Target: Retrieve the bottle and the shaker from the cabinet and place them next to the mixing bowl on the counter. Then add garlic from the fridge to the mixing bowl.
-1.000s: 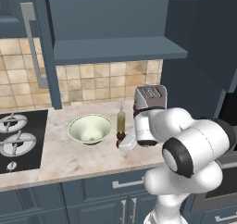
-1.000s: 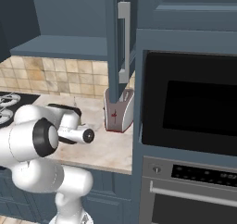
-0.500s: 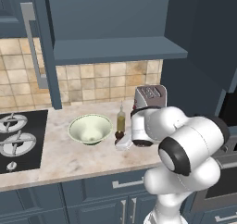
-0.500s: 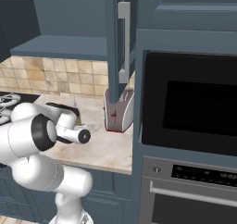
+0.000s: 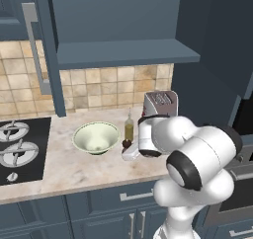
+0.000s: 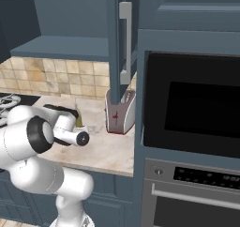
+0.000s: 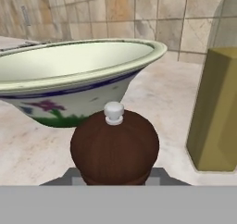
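The mixing bowl (image 5: 96, 137) stands on the counter (image 5: 74, 171), pale green-cream with a flower pattern on its side (image 7: 78, 75). The bottle (image 5: 129, 127) of yellow-olive liquid stands upright just right of it, and its square body (image 7: 215, 112) shows at the right of the hand view. My gripper (image 5: 128, 150) is shut on the shaker (image 7: 115, 146), dark brown wood with a pale knob. The shaker (image 5: 126, 144) sits low at the counter in front of the bottle, right of the bowl; I cannot tell if its base touches. The cabinet (image 5: 123, 53) overhead is open, its shelf bare.
A toaster (image 5: 160, 102) stands behind my arm against the tiled wall. A cooktop (image 5: 20, 149) lies left of the bowl. The open cabinet door with its bar handle (image 5: 35, 45) hangs above the counter's left part. A wall oven (image 6: 192, 113) closes the right side.
My hand has shifted slightly left and down with the shaker, closer to the bowl and the counter. Bowl and bottle have not moved.
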